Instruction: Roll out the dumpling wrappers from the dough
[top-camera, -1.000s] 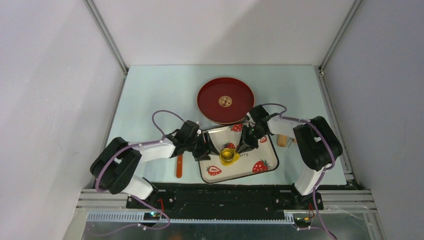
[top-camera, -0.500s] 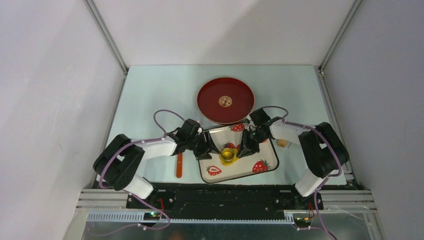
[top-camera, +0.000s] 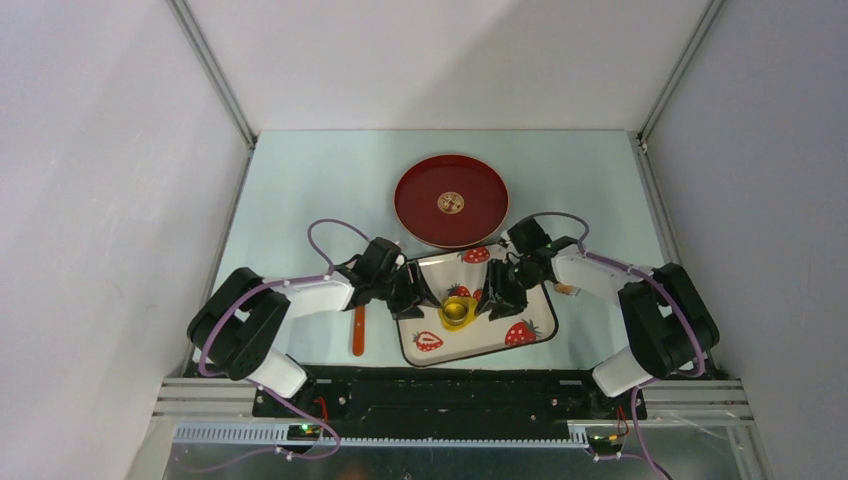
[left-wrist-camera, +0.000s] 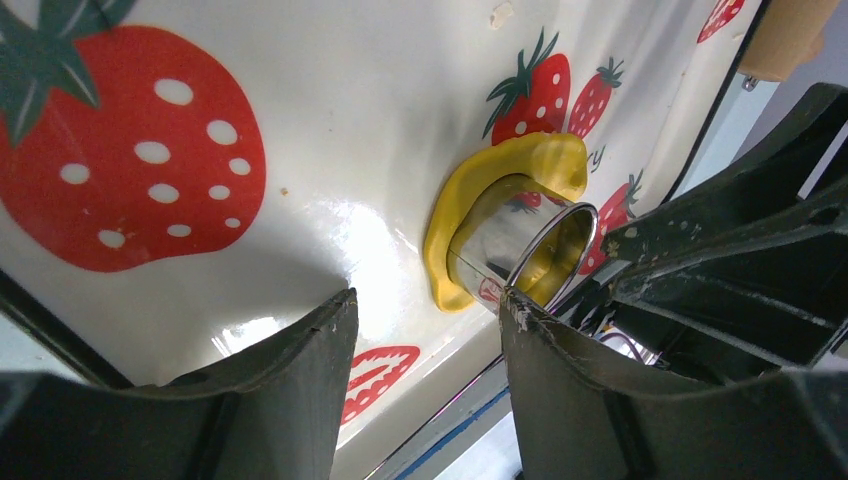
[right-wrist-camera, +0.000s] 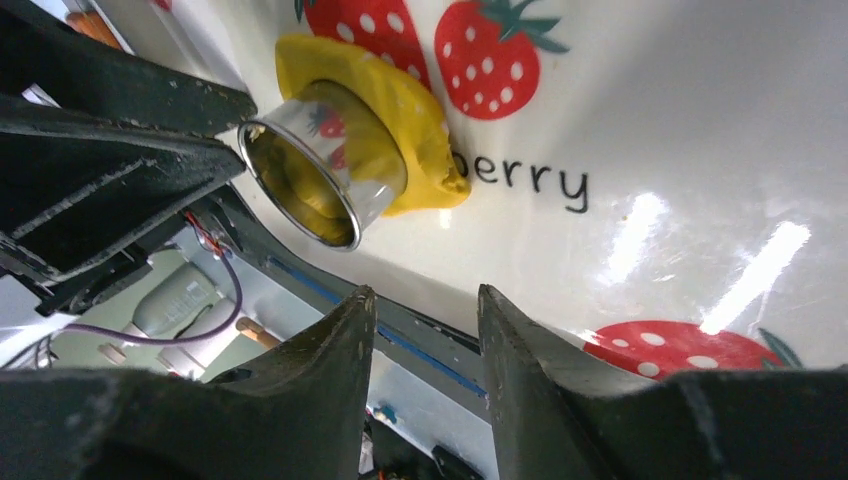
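Flat yellow dough (left-wrist-camera: 540, 160) around cutter (left-wrist-camera: 500, 225) (a steel ring), strawberry tray (left-wrist-camera: 330, 120), pale table (top-camera: 300, 190), left gripper (left-wrist-camera: 425, 305) at 9 o'clock, right gripper (right-wrist-camera: 425, 295) at 3, both unclenched, empty.

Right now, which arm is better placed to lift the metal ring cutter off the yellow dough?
Probably the left. The left gripper is open, and the ring cutter stands on the dough just at its fingertip. The right gripper is also open, but the cutter sits further off to its side.

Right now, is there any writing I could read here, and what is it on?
"berry": printed on the tray, right beside the dough, which may hide earlier letters.
Emblem on the red plate: too small to read.
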